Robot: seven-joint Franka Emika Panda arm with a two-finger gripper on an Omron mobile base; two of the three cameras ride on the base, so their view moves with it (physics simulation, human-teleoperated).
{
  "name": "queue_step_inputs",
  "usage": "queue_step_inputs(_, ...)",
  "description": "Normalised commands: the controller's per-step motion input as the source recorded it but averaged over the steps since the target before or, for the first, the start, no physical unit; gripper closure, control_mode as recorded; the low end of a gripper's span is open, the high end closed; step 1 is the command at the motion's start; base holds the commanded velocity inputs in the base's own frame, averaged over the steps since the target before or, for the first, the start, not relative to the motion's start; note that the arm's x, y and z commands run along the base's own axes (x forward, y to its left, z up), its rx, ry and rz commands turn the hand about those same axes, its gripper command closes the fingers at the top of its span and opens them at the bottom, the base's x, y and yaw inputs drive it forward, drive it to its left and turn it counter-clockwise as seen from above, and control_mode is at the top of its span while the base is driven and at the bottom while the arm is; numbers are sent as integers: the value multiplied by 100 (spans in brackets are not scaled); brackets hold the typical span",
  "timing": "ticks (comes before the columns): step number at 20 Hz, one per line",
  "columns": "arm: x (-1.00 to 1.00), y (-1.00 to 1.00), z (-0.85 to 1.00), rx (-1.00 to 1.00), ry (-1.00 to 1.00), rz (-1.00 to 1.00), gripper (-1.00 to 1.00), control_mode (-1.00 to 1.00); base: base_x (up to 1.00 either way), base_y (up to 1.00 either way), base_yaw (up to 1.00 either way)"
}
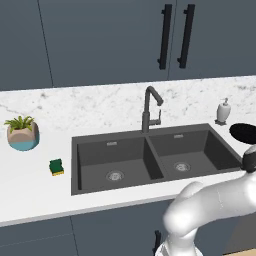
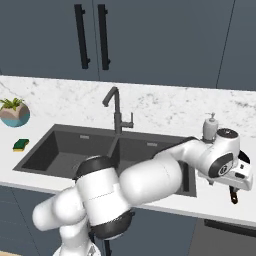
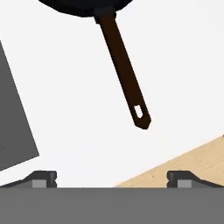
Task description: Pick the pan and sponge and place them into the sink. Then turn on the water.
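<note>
The pan lies on the white surface at the sink's three o'clock, its handle running toward five o'clock in the hand view. The claw hovers spread wide; best lower squarely astride mid-handle before closing.

The white countertop runs beneath dark blue-grey cabinets and carries a large dark grey rectangular double-basin sink set into it. In the hand view, a round black frying pan with a long thin dark brown handle lies flat on the bare white surface, ahead of the two dark fingertips; its handle end points back toward the gap between them, nearer the right-hand tip. A small green-and-yellow rectangular sponge, a green plant in a tan-and-teal pot and a white soap dispenser also stand on the countertop.
</note>
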Motion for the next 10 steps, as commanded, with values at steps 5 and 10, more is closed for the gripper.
queue_step_inputs(5,22,-32,-31,0,5,0,-100,-100,0,0,0)
queue_step_inputs(10,13,-30,-42,0,6,0,-100,-100,0,0,0)
